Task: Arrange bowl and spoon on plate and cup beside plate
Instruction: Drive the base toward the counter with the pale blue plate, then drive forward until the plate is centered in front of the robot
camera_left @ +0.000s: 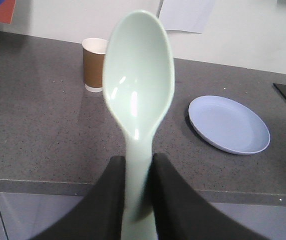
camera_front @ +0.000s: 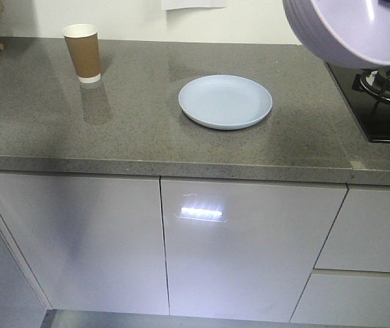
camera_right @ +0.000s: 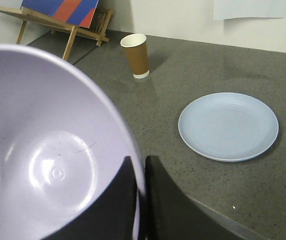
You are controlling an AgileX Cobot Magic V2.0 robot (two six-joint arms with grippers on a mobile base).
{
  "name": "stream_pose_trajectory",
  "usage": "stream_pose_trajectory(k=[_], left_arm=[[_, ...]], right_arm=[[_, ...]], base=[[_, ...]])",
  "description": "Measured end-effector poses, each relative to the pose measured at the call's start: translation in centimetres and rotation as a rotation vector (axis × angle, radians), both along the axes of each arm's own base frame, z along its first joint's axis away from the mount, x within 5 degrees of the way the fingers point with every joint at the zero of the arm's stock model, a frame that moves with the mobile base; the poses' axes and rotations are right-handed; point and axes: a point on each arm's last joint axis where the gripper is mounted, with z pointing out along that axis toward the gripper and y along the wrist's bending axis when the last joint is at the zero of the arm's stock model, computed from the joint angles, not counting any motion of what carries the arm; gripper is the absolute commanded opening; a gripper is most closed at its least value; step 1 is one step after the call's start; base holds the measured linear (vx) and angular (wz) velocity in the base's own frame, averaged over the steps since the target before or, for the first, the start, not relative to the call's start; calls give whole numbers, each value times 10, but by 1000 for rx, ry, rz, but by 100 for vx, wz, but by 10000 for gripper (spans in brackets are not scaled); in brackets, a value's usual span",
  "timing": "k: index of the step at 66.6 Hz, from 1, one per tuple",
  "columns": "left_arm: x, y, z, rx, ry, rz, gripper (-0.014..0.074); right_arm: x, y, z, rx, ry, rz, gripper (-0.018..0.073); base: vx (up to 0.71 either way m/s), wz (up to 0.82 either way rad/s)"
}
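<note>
The pale blue plate (camera_front: 225,101) lies bare on the grey countertop, also visible as the plate (camera_left: 229,124) and the plate (camera_right: 228,125). The brown paper cup (camera_front: 82,52) stands upright at the back left, well apart from the plate. My left gripper (camera_left: 139,162) is shut on the handle of the mint-green spoon (camera_left: 138,80), held in the air before the counter's front edge, scoop pointing up. My right gripper (camera_right: 140,167) is shut on the rim of the lavender bowl (camera_right: 42,150), which hangs high at the bowl (camera_front: 352,27) above the counter's right end.
A black gas hob (camera_front: 382,99) is set into the counter at the right. A wooden stand with a red and blue board (camera_right: 65,15) sits at the back left. White cabinet doors (camera_front: 249,246) run below the counter's front edge.
</note>
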Motion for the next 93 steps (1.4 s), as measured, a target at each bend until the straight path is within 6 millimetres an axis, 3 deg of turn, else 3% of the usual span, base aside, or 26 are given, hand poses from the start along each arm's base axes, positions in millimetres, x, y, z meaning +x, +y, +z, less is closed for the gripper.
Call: stream_pose_trajectory(k=[93], left_arm=[[0, 0, 0, 0, 0, 0, -6]], right_arm=[[0, 0, 0, 0, 0, 0, -8]], base=[[3, 0]])
